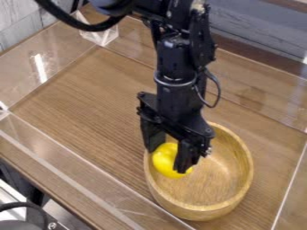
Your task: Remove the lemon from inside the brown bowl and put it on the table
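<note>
The brown bowl (235,193) sits on the table (90,103) at the lower right. My gripper (170,154) points straight down into the bowl's left side. Its black fingers (188,154) are shut on the lemon (164,163), a small bright yellow fruit that shows between and below them. The lemon hangs just inside the bowl's left rim, and I cannot tell whether it still touches the wood. The right-hand finger hides part of the lemon's right side.
Low clear acrylic walls (48,54) run around the table's edges. Bare wood-grain tabletop stretches to the left of and behind the bowl. A dark cable and some gear (24,216) lie outside the wall at the lower left.
</note>
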Action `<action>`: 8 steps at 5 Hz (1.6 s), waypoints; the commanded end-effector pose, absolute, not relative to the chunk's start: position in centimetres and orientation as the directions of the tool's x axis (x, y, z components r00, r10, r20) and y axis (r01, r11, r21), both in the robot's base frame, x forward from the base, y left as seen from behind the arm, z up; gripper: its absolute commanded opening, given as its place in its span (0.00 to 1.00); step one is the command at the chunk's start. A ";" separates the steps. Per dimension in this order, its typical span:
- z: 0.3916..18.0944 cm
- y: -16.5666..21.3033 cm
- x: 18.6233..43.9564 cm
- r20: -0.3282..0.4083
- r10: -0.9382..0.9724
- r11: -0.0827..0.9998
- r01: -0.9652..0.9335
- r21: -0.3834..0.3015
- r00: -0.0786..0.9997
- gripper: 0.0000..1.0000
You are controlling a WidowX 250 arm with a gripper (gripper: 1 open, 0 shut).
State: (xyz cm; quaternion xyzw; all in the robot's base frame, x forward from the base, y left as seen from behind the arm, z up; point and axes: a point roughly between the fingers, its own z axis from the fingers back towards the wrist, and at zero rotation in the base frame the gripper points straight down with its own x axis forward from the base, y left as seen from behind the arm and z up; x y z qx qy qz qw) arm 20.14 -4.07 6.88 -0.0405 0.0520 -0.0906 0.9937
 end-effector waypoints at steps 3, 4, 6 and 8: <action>8.7 -3.4 20.8 -0.028 -0.171 0.981 0.168 -0.096 0.985 0.00; 8.7 -3.2 20.7 -0.029 -0.172 0.981 0.168 -0.098 0.985 0.00; 8.9 -2.8 20.4 -0.031 -0.176 0.980 0.172 -0.103 0.984 0.00; 9.0 -2.4 20.2 -0.031 -0.180 0.979 0.176 -0.107 0.983 0.00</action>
